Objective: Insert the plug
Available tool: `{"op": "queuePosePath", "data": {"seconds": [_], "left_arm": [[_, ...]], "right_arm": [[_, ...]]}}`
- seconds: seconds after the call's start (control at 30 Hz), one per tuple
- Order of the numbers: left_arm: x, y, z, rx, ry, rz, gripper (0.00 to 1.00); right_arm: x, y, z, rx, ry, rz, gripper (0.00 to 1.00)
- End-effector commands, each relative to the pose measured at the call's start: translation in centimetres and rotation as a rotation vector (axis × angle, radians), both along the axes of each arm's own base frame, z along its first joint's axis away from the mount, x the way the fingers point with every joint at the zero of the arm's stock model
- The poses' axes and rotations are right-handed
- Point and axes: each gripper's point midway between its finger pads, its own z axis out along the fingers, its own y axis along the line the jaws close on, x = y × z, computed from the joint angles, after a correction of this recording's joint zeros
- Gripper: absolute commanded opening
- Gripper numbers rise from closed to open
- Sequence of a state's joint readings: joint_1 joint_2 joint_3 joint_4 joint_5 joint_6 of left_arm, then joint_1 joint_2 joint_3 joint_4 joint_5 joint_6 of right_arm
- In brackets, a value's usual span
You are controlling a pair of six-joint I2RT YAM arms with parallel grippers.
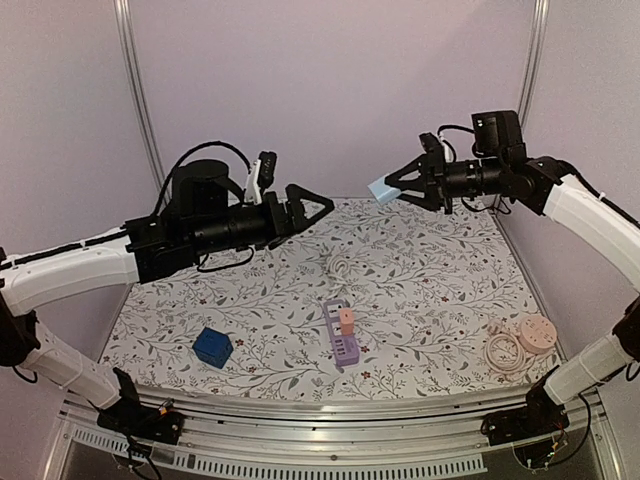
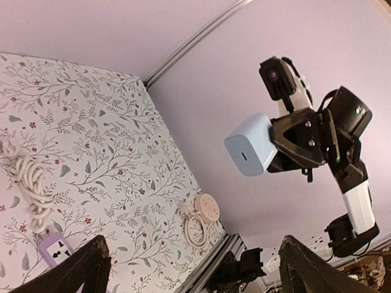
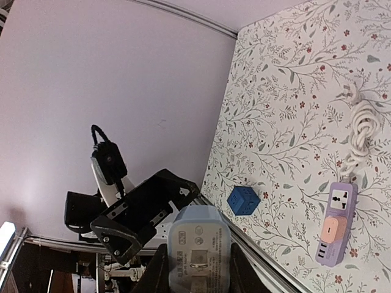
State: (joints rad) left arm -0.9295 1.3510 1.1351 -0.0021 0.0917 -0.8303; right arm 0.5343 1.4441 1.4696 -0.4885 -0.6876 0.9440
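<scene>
My right gripper [image 1: 400,186] is shut on a pale blue plug adapter [image 1: 381,189], held high above the back of the table; it shows close in the right wrist view [image 3: 198,250] and in the left wrist view [image 2: 249,145]. My left gripper [image 1: 322,208] is open and empty, raised at mid-height and facing the right gripper. A purple power strip [image 1: 339,331] with a pink plug [image 1: 345,320] in it lies flat at the table's centre, its white cord [image 1: 341,266] coiled behind it. It also shows in the right wrist view [image 3: 336,224].
A dark blue cube socket [image 1: 213,346] sits at front left, also in the right wrist view [image 3: 243,200]. A pink round socket [image 1: 535,335] with a coiled cord [image 1: 503,351] lies at front right. Metal frame posts stand at the back corners.
</scene>
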Motion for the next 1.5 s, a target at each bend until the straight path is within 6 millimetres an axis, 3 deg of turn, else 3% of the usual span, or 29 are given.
{"op": "queuePosePath", "data": {"seconds": [0.0,0.1,0.17,0.37,0.83,1.2,1.47], "left_arm": [[1.9,1.6,5.6,-0.366,0.070,0.025,0.94],[2.5,1.8,8.6,-0.497,0.071,0.000,0.89],[2.8,1.5,10.1,-0.547,0.083,-0.023,0.83],[3.9,-0.8,11.7,-0.588,0.111,-0.073,0.76],[4.6,-5.1,12.2,-0.558,0.127,-0.158,0.65],[4.7,-6.2,11.5,-0.531,0.173,-0.189,0.57],[4.9,-6.4,10.0,-0.492,0.208,-0.186,0.60]], "right_arm": [[1.2,0.0,6.4,0.239,-0.150,-0.080,0.00],[1.0,0.2,8.5,0.351,-0.169,-0.077,0.00],[1.1,0.6,8.8,0.382,-0.159,-0.059,0.00],[1.7,1.2,9.2,0.430,-0.158,-0.041,0.00],[1.7,2.7,8.7,0.425,-0.112,-0.041,0.00],[1.8,2.6,9.6,0.419,-0.146,-0.063,0.00],[1.8,2.4,10.5,0.404,-0.169,-0.071,0.00]]}}
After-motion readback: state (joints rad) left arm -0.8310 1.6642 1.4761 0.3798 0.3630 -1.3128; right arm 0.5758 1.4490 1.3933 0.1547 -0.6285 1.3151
